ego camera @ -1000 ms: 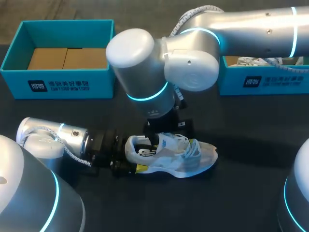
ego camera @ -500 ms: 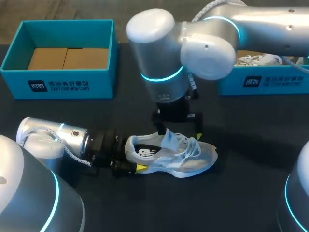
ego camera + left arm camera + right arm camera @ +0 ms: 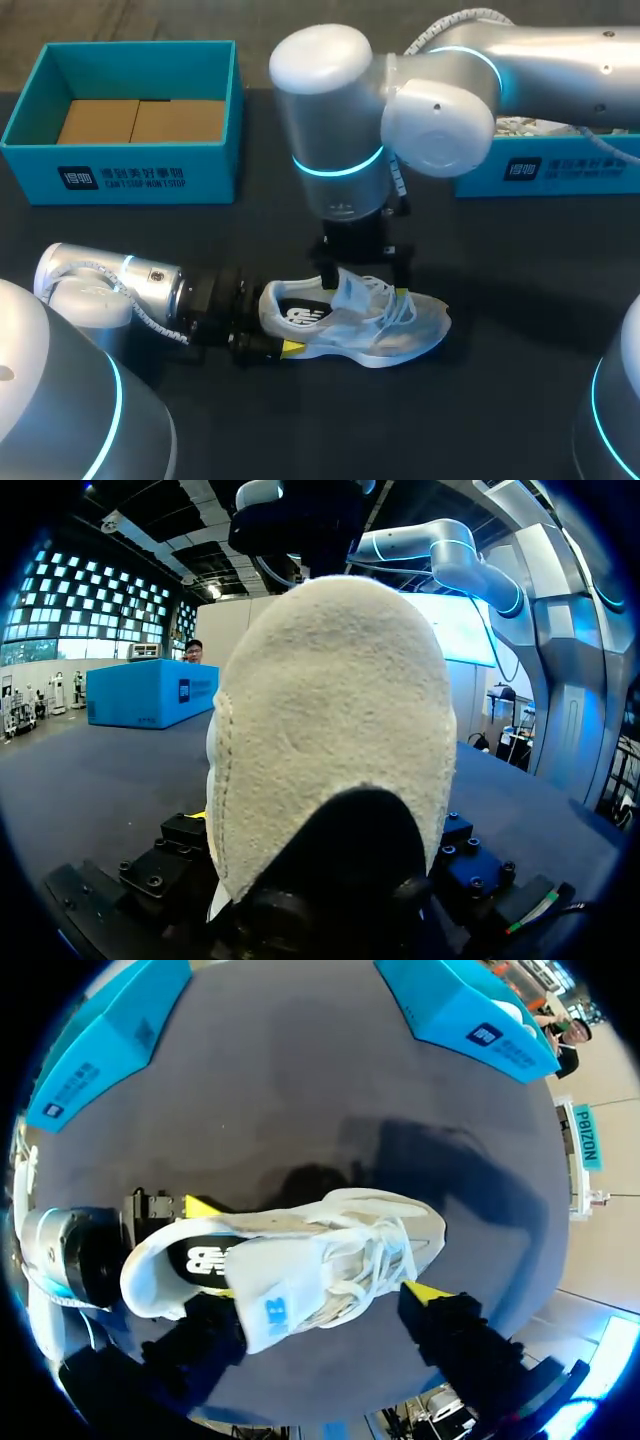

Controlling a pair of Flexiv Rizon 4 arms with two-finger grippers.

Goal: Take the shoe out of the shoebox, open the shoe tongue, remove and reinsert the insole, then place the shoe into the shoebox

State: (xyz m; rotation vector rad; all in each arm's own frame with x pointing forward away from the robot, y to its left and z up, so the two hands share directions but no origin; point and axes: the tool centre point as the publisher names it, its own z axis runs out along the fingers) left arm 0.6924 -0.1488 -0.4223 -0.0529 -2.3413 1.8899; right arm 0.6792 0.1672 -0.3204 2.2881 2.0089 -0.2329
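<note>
Dark table surface (image 3: pixel 500 400) carried every task item. Nearest to me, the left gripper (image 3: pixel 278 325) lay low along the table, closed on the heel of the shoe (image 3: pixel 375 330) from two sides, with one yellow tip showing at the near flank. In the left wrist view the heel filled the middle of the field, between the fingers.

The shoe stood on its sole at mid-table, outside both boxes. Its long axis ran across the table, heel toward my left arm, toe toward my right side. The tongue (image 3: pixel 350 292) stood lifted, exposing the dark insole (image 3: pixel 300 312) in the heel opening.

The right gripper (image 3: pixel 365 285) hung just above the shoe's far flank, pointing down, fingers spread wide along the shoe's length and holding nothing. The insole opening lay below it, toward the heel-side finger. Judgement: the right arm was the free and nearer one for the insole.

Farthest back stood the left shoebox (image 3: pixel 120 178), open, and the right shoebox (image 3: pixel 545 170), partly behind my right arm
</note>
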